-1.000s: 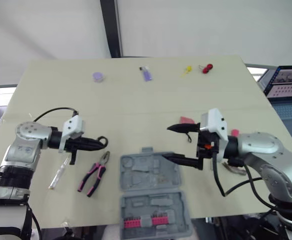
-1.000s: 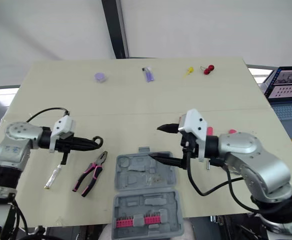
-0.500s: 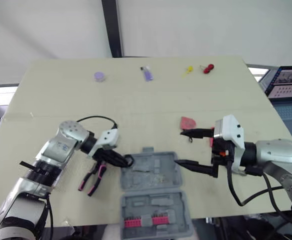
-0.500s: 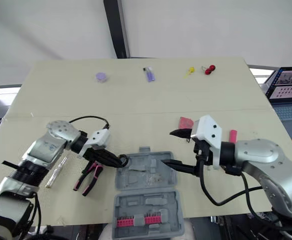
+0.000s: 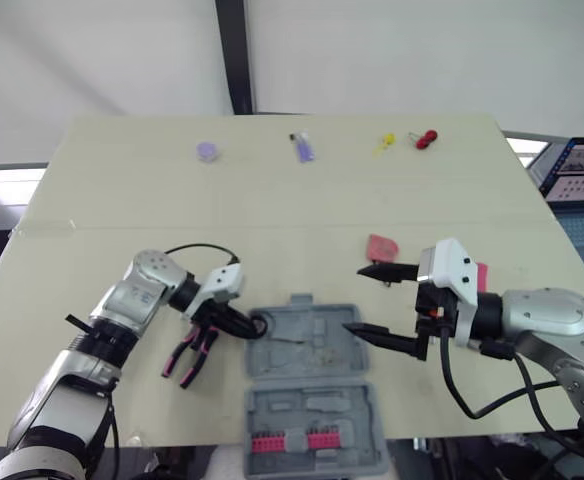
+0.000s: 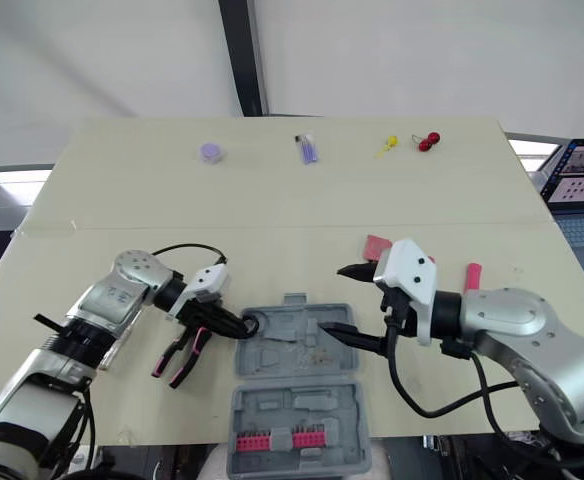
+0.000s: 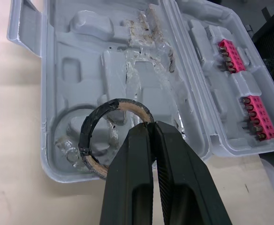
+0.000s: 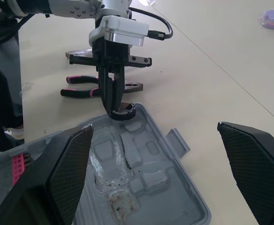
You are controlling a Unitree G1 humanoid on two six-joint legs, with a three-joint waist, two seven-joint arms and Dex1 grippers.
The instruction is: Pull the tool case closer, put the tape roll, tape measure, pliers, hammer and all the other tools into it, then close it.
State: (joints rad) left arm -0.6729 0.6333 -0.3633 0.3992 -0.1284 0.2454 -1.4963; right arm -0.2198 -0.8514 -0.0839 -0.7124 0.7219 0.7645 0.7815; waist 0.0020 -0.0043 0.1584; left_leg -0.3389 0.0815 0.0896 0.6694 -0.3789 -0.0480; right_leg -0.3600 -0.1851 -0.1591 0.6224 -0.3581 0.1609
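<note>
1. The left gripper [image 5: 244, 325], lower left of centre in the left eye view, has its two black fingers pressed together on the rim of the tape roll [image 7: 87, 132]. It pinches the ring by one edge.
2. The roll hangs tilted over the left end of the open tool case [image 5: 317, 410], which lies in the lower middle of the frame. Seen through the ring is a round recess [image 7: 78, 123] in the moulded tray, which looks shaped for it.
3. The step in hand appears to be seating the roll.
   - Level the ring, centre it over the recess and bring it low before letting go.
   - The case wall is close by, so a roll dropped from a height or on edge could bounce or roll out over it.
4. The right gripper [image 5: 354, 300], just right of centre, is spread wide and holds nothing. It hovers over the right end of the case. From there it could steady the case if the case slides.
5. The pliers [image 5: 188, 357] lie on the table [image 5: 272, 220] just left of the case, beneath the left arm. It would be wise to lift straight up after release, so the arm does not sweep them.
6. A pink piece [image 5: 380, 245] lies right of centre, near the case.
</note>
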